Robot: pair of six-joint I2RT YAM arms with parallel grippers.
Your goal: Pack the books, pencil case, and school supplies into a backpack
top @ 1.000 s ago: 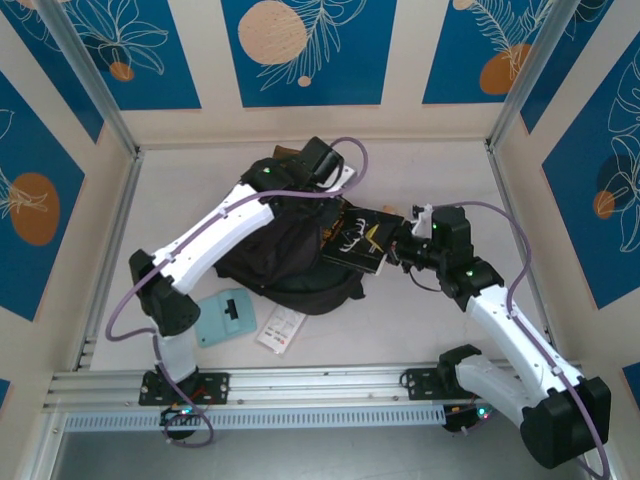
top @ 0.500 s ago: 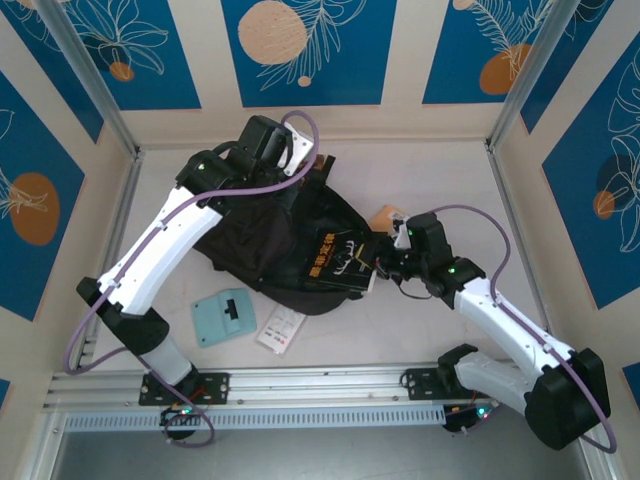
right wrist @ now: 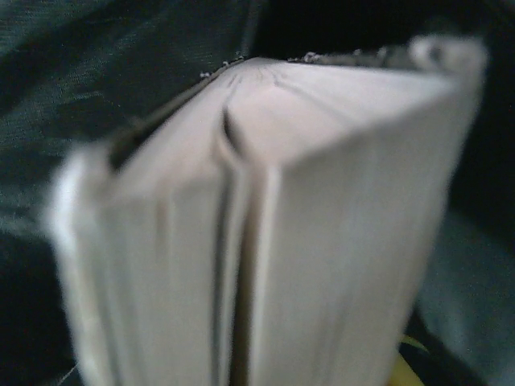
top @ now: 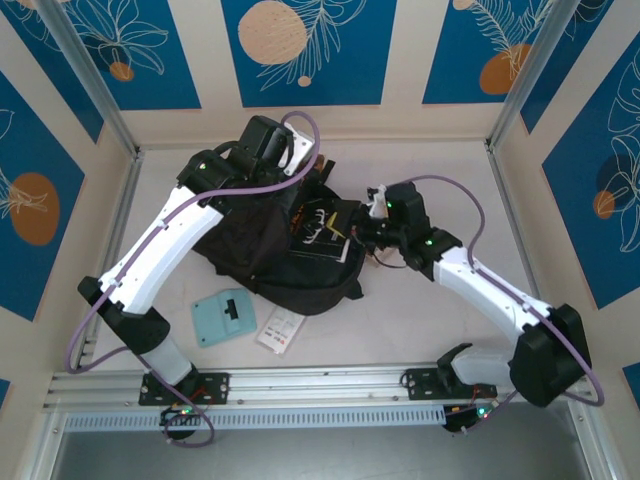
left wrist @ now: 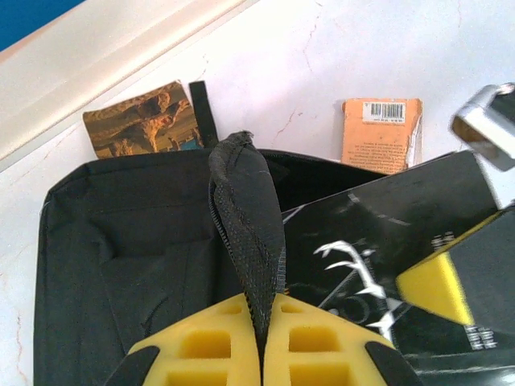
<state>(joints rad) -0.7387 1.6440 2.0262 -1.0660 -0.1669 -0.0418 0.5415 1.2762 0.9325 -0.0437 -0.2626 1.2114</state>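
Progress: early. The black antler book is partway into the mouth of the backpack mid-bench, with the right gripper pinched narrow on its outer edge and the left gripper clamped fully on the bag's top loop, holding the opening up. Left to pack: orange book right of the bag, picture-cover book behind it near the back edge, teal piece and white packet by the front edge, left of centre. Can't tell what's already inside.
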